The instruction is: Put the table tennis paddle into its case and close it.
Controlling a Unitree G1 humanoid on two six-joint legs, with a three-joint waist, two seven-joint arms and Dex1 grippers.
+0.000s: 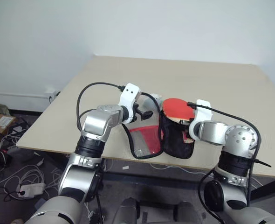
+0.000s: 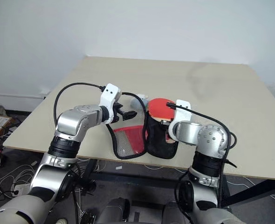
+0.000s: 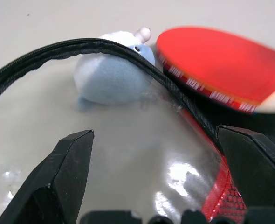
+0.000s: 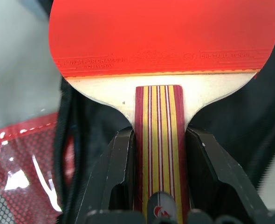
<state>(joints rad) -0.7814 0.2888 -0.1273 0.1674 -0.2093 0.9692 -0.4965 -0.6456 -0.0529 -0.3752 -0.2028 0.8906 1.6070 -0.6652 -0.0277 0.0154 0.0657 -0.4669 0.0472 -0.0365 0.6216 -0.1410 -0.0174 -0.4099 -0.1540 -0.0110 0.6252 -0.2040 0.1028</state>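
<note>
We see the table [image 1: 230,88] with the case [image 1: 168,140] lying open at lower centre, its black pocket beneath the paddle [image 1: 178,108]. The right gripper [image 4: 158,163] clamps the handle; the left gripper [image 3: 158,154] gapes at the clear flap. Behind the case, a grey-blue soft toy [image 3: 110,70] sits half hidden.

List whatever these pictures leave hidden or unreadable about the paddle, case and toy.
- Red-faced wooden paddle: handle end sits between the right pincer fingers; blade top cut by the right wrist view's edge.
- Red zip case: logo unseen.
- Pale blue plush toy: partly behind the case's edging, left wrist view.
</note>
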